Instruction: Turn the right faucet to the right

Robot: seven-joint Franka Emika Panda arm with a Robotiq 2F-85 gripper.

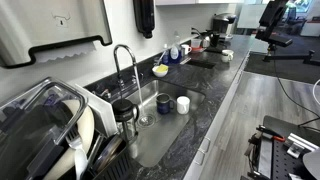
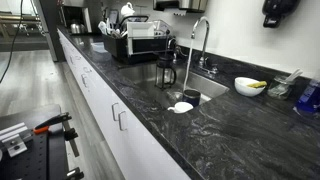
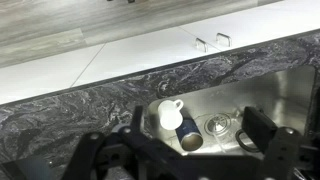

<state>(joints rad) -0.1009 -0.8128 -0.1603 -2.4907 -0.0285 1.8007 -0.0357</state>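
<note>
While the gripper (image 3: 197, 130) is showing in the wrist view, as a dark, blurred frame cut off by the bottom edge, its fingers (image 3: 141, 122) are standing wide apart above the sink (image 3: 280, 95), gripping nothing. The faucet (image 1: 124, 46) (image 2: 201, 20) is rising from the sink's back rim in both exterior views, its arched spout curving down over the basin. Inside the sink a white cup (image 3: 170, 113) is sitting just beside a dark cup (image 3: 190, 136). A dish rack (image 1: 55, 125) beside the sink is running off the frame edge. Print on the blue container (image 2: 306, 96) beyond the sink is showing too small to read.
</note>
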